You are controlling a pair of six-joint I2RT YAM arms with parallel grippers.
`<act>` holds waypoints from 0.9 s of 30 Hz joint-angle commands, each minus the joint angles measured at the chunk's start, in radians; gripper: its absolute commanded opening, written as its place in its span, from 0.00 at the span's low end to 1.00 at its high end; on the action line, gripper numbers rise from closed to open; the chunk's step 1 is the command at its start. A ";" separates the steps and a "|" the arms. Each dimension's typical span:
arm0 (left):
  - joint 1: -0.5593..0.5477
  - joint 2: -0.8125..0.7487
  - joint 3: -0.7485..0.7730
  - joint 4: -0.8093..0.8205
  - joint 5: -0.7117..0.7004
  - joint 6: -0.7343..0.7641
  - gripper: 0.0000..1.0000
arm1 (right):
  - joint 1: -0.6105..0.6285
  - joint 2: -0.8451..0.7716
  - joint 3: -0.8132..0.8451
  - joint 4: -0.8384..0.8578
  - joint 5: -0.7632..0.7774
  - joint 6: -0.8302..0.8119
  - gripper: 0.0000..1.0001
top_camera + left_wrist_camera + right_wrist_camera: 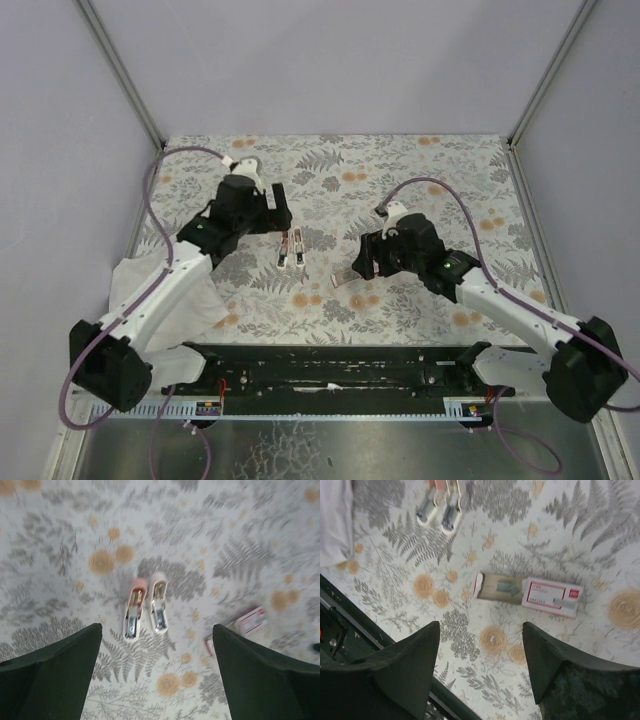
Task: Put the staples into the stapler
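The stapler [292, 248] lies swung open flat on the floral cloth, its two metal-lined halves side by side, one with a pink end [135, 614] and one pale [159, 606]. My left gripper [157, 629] hovers above it, open, with nothing between the fingers. The red staple box [551, 596] lies to the stapler's right with its tan tray [499, 586] slid out, and the staples [508, 586] show in it. In the top view the box [338, 286] peeks out just below my right gripper [362, 262]. That gripper [481, 626] hangs over the cloth short of the box, open and empty.
A white cloth [165, 290] lies crumpled under the left arm at the table's left side and also shows in the right wrist view [335, 520]. A black rail [330, 375] runs along the near edge between the arm bases. Grey walls close in the table.
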 commanded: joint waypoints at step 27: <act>-0.322 0.380 0.065 0.251 0.471 0.260 0.48 | -0.078 0.158 -0.027 -0.015 0.147 0.145 0.54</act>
